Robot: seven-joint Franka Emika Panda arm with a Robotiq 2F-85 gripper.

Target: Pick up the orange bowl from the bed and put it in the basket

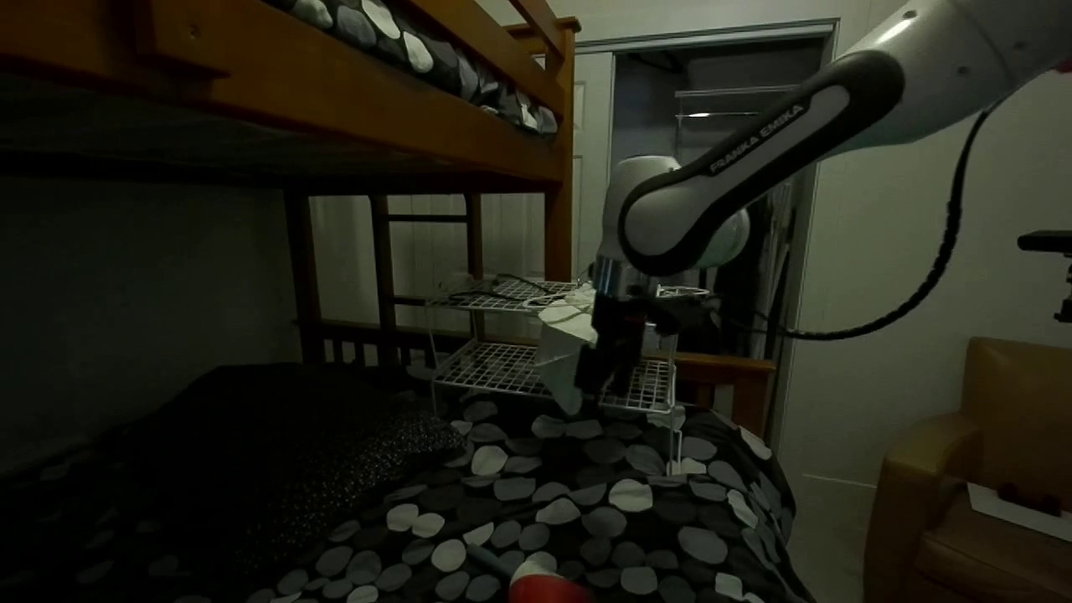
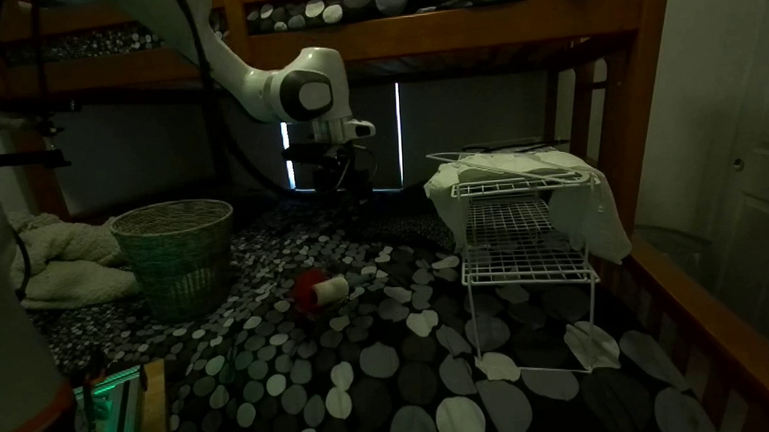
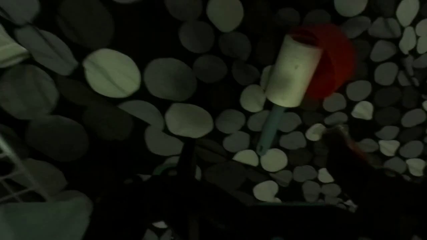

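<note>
The orange bowl looks red and lies tipped on its side on the bed. It shows in both exterior views (image 1: 548, 589) (image 2: 307, 290) and in the wrist view (image 3: 337, 63). A white roller (image 3: 293, 71) with a teal handle lies against its mouth and covers part of it. The bed (image 2: 377, 360) has black bedding with grey and white spots. A round woven basket (image 2: 178, 268) stands on the bed in an exterior view. My gripper (image 1: 605, 389) is high above the bed, apart from the bowl; in the wrist view (image 3: 263, 136) its fingers are spread and empty.
A white wire rack (image 2: 527, 278) with white cloth (image 2: 445, 204) over it stands on the bed, near the gripper. The upper bunk's wooden rail (image 2: 455, 31) runs overhead. A cream blanket (image 2: 73, 284) lies behind the basket. A dark pillow (image 1: 293, 452) lies on the bed.
</note>
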